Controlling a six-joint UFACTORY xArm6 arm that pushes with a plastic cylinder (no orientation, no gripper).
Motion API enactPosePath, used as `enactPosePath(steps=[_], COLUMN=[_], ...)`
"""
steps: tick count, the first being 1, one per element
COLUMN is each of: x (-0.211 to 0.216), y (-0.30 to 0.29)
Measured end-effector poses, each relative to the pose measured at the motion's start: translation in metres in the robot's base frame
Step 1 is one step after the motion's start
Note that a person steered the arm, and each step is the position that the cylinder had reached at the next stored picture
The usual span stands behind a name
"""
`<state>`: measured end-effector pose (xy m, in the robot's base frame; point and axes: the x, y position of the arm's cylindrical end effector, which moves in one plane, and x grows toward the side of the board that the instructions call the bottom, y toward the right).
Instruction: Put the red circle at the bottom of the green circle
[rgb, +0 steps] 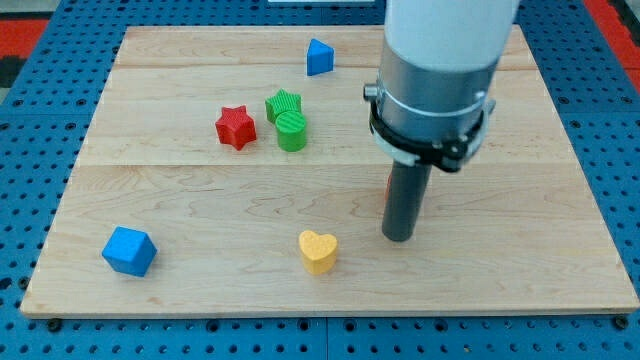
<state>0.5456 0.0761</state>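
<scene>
Pale smooth wooden board (200, 200); ribbed plastic green circle (292, 130); matt dark rod (403, 205)

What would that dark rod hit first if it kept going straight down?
The wooden board: my tip seems to touch it already, with a red block just behind.

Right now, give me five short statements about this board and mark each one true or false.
1. The red star lies to the view's left of the green circle. True.
2. The yellow heart sits at the view's top edge. False: it lies near the view's bottom, left of my tip.
3. The blue cube is in the view's bottom left. True.
4. My tip touches the green circle. False: my tip stands well apart from it, toward the view's lower right.
5. A sliver of red shows at the rod's left edge. True, though its shape is hidden.
</scene>
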Motion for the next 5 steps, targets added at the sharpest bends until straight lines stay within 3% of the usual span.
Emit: enactPosePath(steps=[1,2,4,5], x=[-0.023,-0.094,-0.086,-0.047], y=[0.054,0.029,0.077,0.064])
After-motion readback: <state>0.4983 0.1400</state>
